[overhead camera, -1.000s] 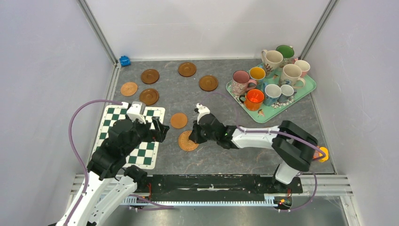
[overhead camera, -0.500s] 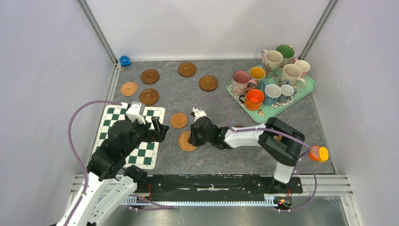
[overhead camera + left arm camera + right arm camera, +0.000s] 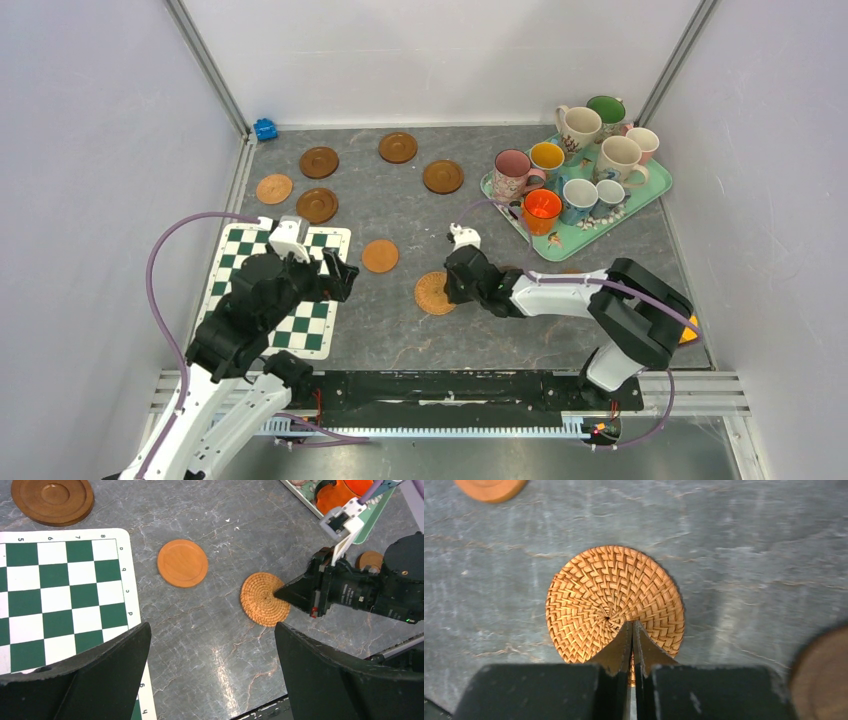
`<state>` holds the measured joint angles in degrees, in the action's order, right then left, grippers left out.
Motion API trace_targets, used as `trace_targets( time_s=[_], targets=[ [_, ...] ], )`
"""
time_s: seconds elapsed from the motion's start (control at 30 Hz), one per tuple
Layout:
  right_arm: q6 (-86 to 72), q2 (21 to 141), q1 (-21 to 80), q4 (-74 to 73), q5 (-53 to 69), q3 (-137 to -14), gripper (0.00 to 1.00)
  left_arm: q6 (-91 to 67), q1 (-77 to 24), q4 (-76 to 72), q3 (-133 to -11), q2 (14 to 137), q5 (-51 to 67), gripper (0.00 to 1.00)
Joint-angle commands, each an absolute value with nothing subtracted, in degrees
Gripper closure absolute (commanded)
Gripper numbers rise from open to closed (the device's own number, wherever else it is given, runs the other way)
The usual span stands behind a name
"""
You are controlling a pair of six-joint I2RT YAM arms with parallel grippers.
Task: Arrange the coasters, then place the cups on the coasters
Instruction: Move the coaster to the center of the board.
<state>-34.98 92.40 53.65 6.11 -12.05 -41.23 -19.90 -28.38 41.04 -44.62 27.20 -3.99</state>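
Pressing down, as it seems, on the woven coaster (image 3: 614,602), the jaws of the right arm (image 3: 560,292) are fully closed and hold nothing. Their joined tips sit just beside its centre, on the side away from the checkered mat (image 3: 305,328). The coaster lies flat on the bench (image 3: 400,215), well to the right of that mat. It is round, so no axis matters. The jaws of the left arm (image 3: 260,300), over the mat, stand wide open and empty, so the right arm is clearly the nearer one.

Bright, even diffuse light from above, soft short shadows, crisp focus across all views
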Motion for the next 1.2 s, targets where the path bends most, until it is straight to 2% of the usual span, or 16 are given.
trace_targets(
  time_s=[0.0,0.37,0.43,0.53,0.7,0.77,0.8,0.9,1.17],
  targets=[
    [-32.15,89.27,51.41,3.78,-16.44,-38.67,1.0,-20.17,-28.64,39.99,-44.59,28.6,-5.12,0.0],
    [-29.05,86.17,47.4,4.3,-19.27,-37.35,1.0,-22.47,-28.6,39.69,-47.07,43.88,-2.73,0.02],
    [-27.5,84.58,47.24,4.29,-18.07,-38.12,1.0,-22.86,-28.56,38.44,-47.25,47.91,-1.94,0.06],
    [-25.07,81.33,47.2,4.13,-15.34,-39.53,1.0,-23.38,-28.48,37.2,-49.15,55.16,-0.65,0.19],
    [-24.04,74.44,47.2,3.85,-11.86,-38.71,1.0,-24.85,-28.41,29.0,-49.05,64.12,2.28,0.63],
    [-24.12,70.9,47.26,3.74,-10.9,-37.08,1.0,-25.22,-28.25,27.88,-50.7,68.28,0.51,0.89],
    [-24.32,69.46,47.29,3.71,-10.56,-36.04,1.0,-25.55,-28.18,27.96,-52.12,70.85,-1.17,0.98],
    [-24.82,64.75,47.32,3.77,-9.75,-33.26,1.0,-25.76,-27.75,27.2,-54.96,77.05,-4.38,0.98],
    [-24.7,58.05,47.29,3.0,-9.02,-29.8,1.0,-26.23,-25.95,25.77,-59.59,90.94,-3.7,0.98]
  ],
)
